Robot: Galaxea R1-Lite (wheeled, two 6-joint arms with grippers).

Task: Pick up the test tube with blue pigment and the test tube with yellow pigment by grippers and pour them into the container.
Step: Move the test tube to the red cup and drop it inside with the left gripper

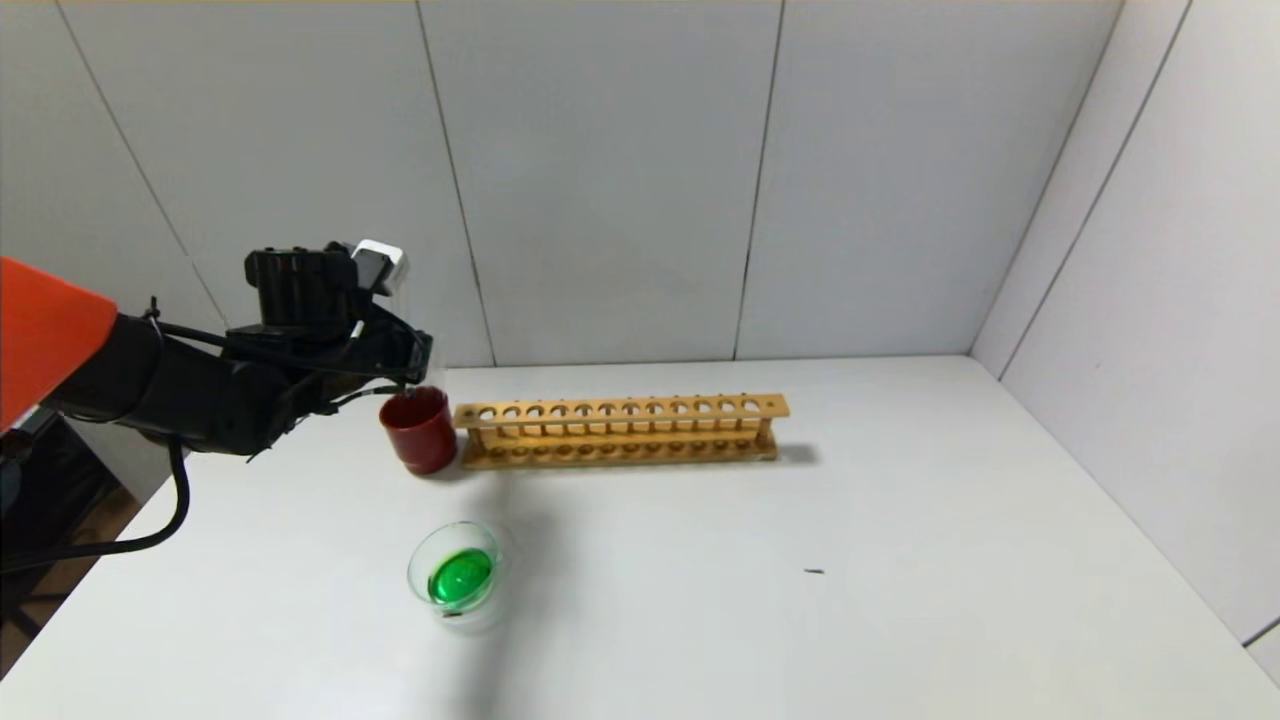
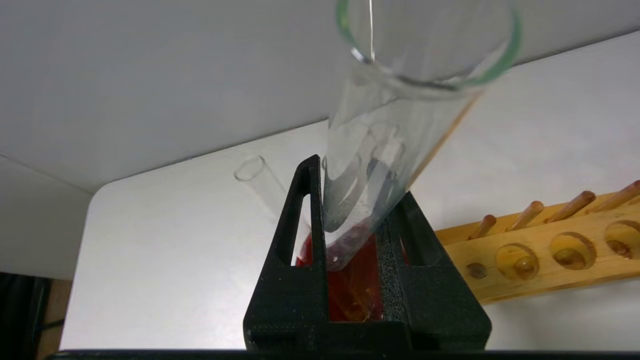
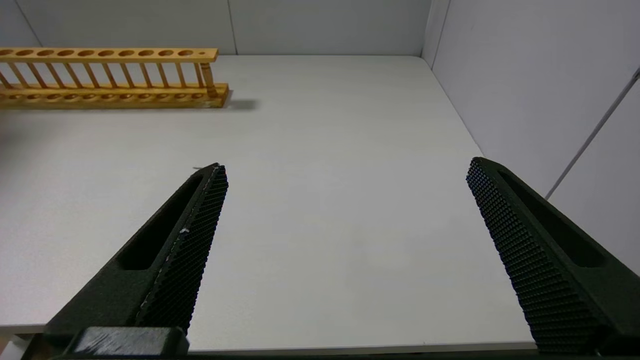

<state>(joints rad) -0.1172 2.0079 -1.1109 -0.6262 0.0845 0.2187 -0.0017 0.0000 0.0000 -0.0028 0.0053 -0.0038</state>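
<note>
The left tool (image 2: 357,210) is closed tight on a clear glass tube (image 2: 385,150), and it hangs right over the red cup (image 1: 419,428) at the left end of the wooden rack (image 1: 620,430). Only the left wrist view shows the tube well: it looks empty, with a thin green ring at its open mouth, and its round tip points down into the red cup. That view also shows a second clear tube (image 2: 257,180) leaning in the cup behind the tool. From the head view the held tube is too faint to make out, but you can see the whole desk (image 1: 900,560). There the container (image 1: 455,575) sits at about 6 o'clock from the red cup, well apart from it, with bright green liquid inside. The rack's holes all look empty. The right tool (image 3: 345,175) shows only in its own wrist view, with its two fingers spread wide, holding nothing, above bare desk at about 4 o'clock from the rack.
</note>
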